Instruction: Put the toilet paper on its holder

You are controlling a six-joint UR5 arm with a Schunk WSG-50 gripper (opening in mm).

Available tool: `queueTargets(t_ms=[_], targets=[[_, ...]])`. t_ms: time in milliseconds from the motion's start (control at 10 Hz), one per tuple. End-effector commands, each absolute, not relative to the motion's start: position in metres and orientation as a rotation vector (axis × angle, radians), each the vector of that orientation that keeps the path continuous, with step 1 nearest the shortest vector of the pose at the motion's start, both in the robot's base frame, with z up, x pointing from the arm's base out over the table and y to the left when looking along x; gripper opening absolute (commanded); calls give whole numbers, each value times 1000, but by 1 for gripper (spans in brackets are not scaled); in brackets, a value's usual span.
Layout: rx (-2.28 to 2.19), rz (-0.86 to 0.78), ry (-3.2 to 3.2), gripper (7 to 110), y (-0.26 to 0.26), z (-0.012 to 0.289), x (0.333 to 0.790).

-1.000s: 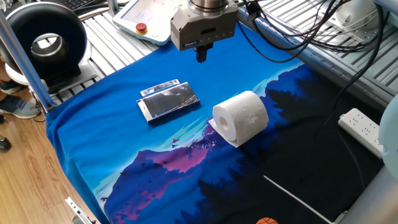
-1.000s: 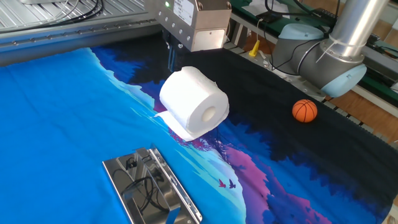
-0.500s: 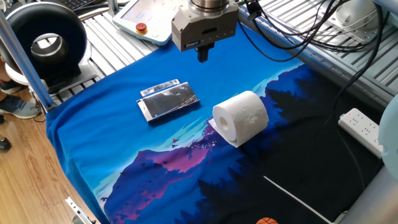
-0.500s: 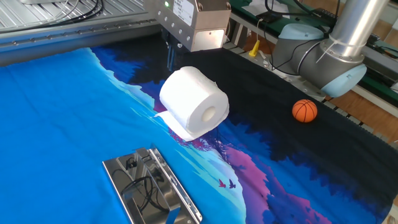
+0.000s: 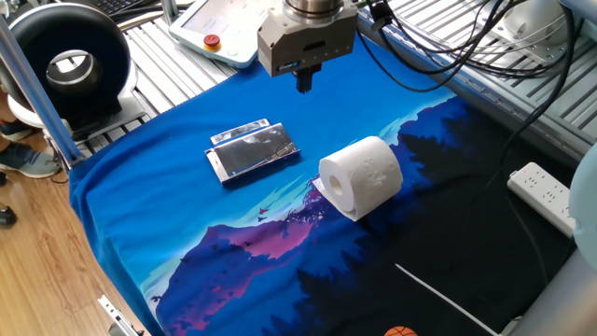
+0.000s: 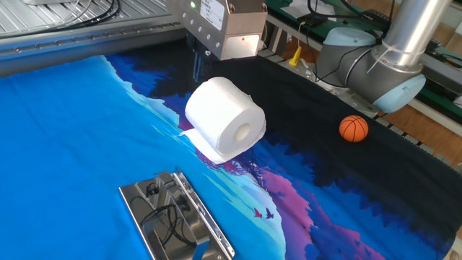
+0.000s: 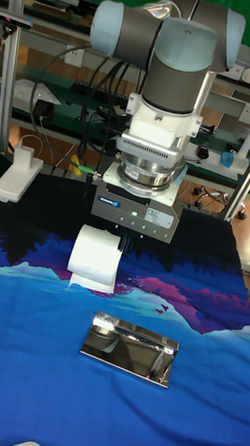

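In one fixed view, the near part of the table is covered by a blue cloth printed with mountains. On it the toilet paper lies on its side, its hollow centre facing near-left and a loose sheet spread flat under its near edge. To its left and slightly farther back, apart from the roll, the holder lies flat, its dark face reflecting.

Farther back, the gripper hangs above the cloth, clear of both things. It sits beyond the holder's right end and to the far left of the roll, touching neither. Its dark fingers read as one narrow tip, drawn close together, and nothing is held between them.

In the other fixed view the roll lies in front of the gripper body, and an orange ball rests to the right.

At the far left, a white pendant with a red button lies on the slatted table.
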State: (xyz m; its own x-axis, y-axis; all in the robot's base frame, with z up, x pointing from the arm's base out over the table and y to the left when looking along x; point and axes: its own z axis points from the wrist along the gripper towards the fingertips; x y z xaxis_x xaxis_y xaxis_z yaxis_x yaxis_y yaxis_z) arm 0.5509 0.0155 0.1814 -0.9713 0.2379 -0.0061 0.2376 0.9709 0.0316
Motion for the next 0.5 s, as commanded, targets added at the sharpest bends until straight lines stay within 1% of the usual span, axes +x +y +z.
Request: queueTargets(t_ms=[0,400], targets=[[374,46,3059,7,13,182,563],[335,-11,3030,7,-2,177,569]])
